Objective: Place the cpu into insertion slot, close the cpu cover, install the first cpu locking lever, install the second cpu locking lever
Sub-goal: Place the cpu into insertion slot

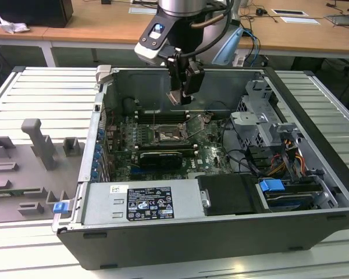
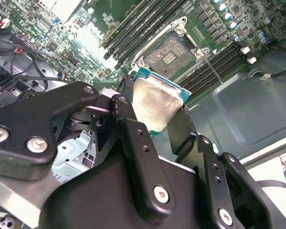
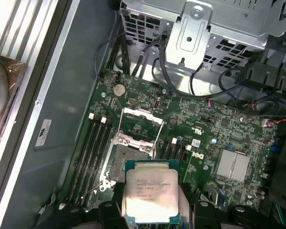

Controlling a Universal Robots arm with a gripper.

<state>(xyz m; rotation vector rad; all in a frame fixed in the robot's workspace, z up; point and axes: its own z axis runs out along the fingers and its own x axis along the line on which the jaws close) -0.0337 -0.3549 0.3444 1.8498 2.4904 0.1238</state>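
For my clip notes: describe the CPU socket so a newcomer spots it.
Inside the open computer case, look at the green motherboard. The insertion slot sits mid-board below the gripper: a square silver-rimmed dark pin field, unlike the long narrow memory slots beside it.

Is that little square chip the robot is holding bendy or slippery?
Probably stiff: the cpu looks like a flat metal-topped plate. Likely light, since the gripper holds it by its edges. Its smooth face may be slippery.
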